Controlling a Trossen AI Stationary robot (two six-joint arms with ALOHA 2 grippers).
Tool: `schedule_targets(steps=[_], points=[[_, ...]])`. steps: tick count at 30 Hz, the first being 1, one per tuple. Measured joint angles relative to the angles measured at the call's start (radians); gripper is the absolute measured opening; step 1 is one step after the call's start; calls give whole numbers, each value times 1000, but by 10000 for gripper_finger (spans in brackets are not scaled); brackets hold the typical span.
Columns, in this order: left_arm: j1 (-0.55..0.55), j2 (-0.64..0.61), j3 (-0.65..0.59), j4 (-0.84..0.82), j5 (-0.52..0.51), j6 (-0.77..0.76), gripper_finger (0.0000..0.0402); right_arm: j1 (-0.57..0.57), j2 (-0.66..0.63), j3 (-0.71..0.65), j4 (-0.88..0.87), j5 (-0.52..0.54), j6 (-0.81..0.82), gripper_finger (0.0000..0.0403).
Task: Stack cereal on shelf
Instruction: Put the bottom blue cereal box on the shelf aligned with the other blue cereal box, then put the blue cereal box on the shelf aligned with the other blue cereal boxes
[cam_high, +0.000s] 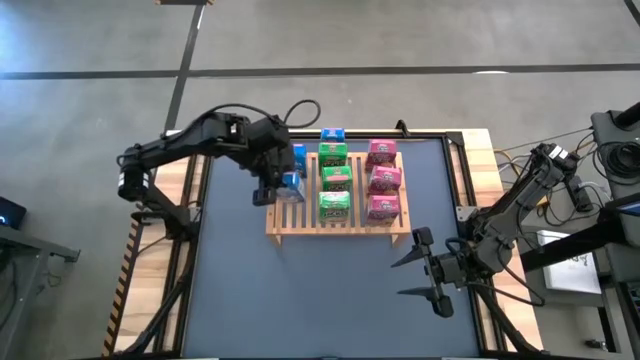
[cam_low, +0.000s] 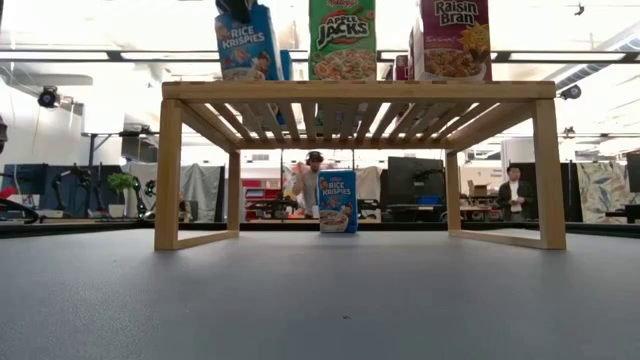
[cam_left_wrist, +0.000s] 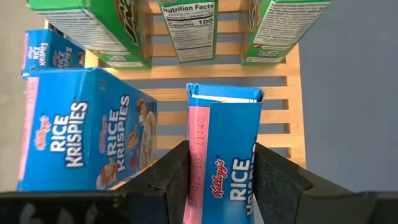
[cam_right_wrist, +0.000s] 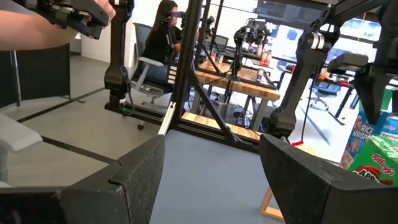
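Observation:
The wooden slatted shelf (cam_high: 300, 225) (cam_low: 360, 90) stands mid-table. On it stand three green cereal boxes (cam_high: 335, 178), three pink ones (cam_high: 383, 180) and a blue one (cam_high: 298, 157) (cam_left_wrist: 87, 130). Another blue box (cam_high: 332, 136) (cam_low: 337, 201) stands on the table beyond the shelf's far edge. My left gripper (cam_high: 272, 188) is over the shelf's left part, shut on a blue Rice Krispies box (cam_left_wrist: 224, 155) (cam_low: 247, 40). My right gripper (cam_high: 420, 272) (cam_right_wrist: 211, 186) hovers open and level near the table's right edge, holding nothing. My left gripper pinches the blue box near its upper end (cam_left_wrist: 221, 186), one finger on each of two opposite faces. The fingers (cam_left_wrist: 168, 180) come from above, slanting down. The box stands nearly upright, slightly tilted, its lower end (cam_left_wrist: 224, 93) at the slats; whether it rests there I cannot tell.
Bare grey table (cam_high: 320, 300) lies in front of the shelf and under it. Wooden strips and black frame bars border the table (cam_high: 480, 160). People (cam_low: 300, 185) stand in the room beyond the far edge.

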Motion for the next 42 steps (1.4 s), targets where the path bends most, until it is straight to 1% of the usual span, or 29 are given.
schedule_targets(steps=[6, 12, 16, 23, 28, 33, 38, 40, 42], points=[[0, 36, 0, 16, 0, -2, 136, 0, 0, 0, -2, 0, 0, 251], [7, 41, 0, 26, -1, -6, 140, 0, 0, -4, -7, 0, 10, 251], [7, 41, 0, 37, -1, -8, 160, 0, 0, -4, -16, 0, 22, 251], [7, 41, 1, 44, -2, -13, 211, 0, 0, -4, -16, 0, 21, 251], [7, 37, 5, 34, -2, -13, 234, 0, 0, -4, -16, 0, 25, 251], [7, 9, 59, -28, -5, -15, 244, 0, 0, -4, -15, 0, 22, 251], [6, -34, 108, -27, -19, -16, 245, -15, -5, 18, -6, 14, -1, 251], [6, -64, 108, -24, -49, -16, 245, -34, -15, 46, -5, 29, -16, 251], [6, -114, 73, 20, -103, -17, 245, -57, -26, 86, -28, 29, -53, 251]])
